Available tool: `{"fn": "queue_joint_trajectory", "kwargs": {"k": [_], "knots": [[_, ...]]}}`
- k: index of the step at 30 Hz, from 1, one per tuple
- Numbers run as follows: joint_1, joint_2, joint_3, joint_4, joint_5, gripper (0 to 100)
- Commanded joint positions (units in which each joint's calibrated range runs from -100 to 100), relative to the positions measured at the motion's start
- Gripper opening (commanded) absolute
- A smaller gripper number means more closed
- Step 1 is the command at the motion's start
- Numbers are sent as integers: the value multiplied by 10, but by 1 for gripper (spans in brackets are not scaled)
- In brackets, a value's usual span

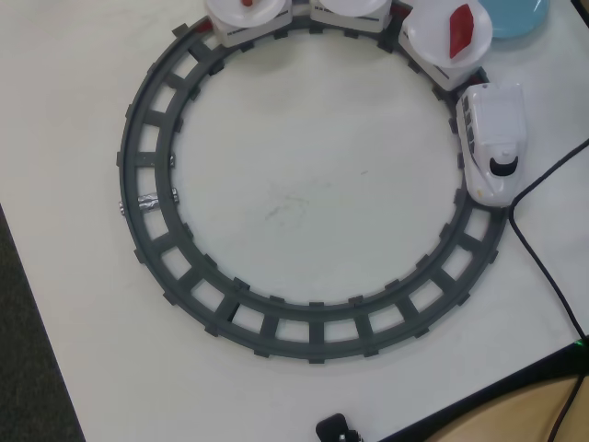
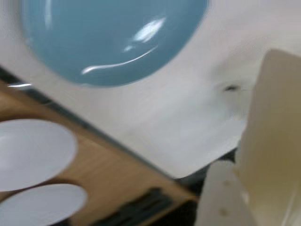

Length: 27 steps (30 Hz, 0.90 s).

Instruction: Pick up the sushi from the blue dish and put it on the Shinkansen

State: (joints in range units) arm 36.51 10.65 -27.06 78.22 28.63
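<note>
In the wrist view the blue dish (image 2: 113, 37) lies on the white table with nothing on its visible part. My gripper (image 2: 237, 172) enters at the lower right. A white finger (image 2: 221, 200) presses against the broad pale cream jaw, close to the camera and above the table, right of the dish. In the overhead view the Shinkansen (image 1: 492, 138) stands on the right side of the track, its cars curving along the top. Only an edge of the blue dish (image 1: 515, 14) shows at the top right. The gripper is out of the overhead view.
A dark grey circular track (image 1: 313, 331) fills the table. The car plate behind the engine (image 1: 433, 41) carries a red piece (image 1: 460, 28). A black cable (image 1: 543, 258) runs down the right side. Two white discs (image 2: 33, 150) lie on a wooden surface past the table edge.
</note>
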Motion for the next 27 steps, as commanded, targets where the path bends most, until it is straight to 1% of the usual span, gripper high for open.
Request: {"fn": "queue_joint_trajectory", "kwargs": {"k": [1, 6, 20, 22, 25, 27], "knots": [[-54, -129, 76, -6, 2, 2], [-104, -167, 151, -29, 4, 2], [-189, -172, 214, -21, 5, 2], [-203, -170, 219, -19, 17, 2], [-217, -170, 227, 6, 54, 2], [-226, -170, 226, 18, 65, 2]]}}
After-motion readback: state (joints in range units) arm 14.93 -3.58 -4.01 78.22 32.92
